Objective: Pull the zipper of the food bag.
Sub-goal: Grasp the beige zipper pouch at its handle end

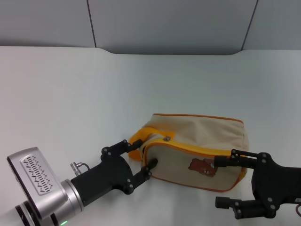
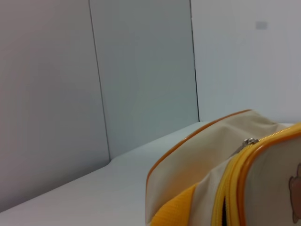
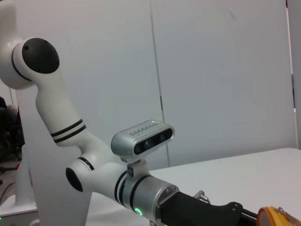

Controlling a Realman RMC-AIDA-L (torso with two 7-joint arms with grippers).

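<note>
The food bag, beige with orange-yellow trim and a brown bear picture, lies on the white table. Its strap handle is at its left end. The zipper runs along the near top edge, with the silver pull tab near the left end. My left gripper is open, its fingers on either side of the bag's left end, just below the handle. My right gripper is open at the bag's near right corner, with one finger against the zip band. The left wrist view shows the bag, the pull tab and the handle.
The white table runs to grey wall panels at the back. The right wrist view shows my left arm and its wrist camera, with the orange-yellow zip band at the corner.
</note>
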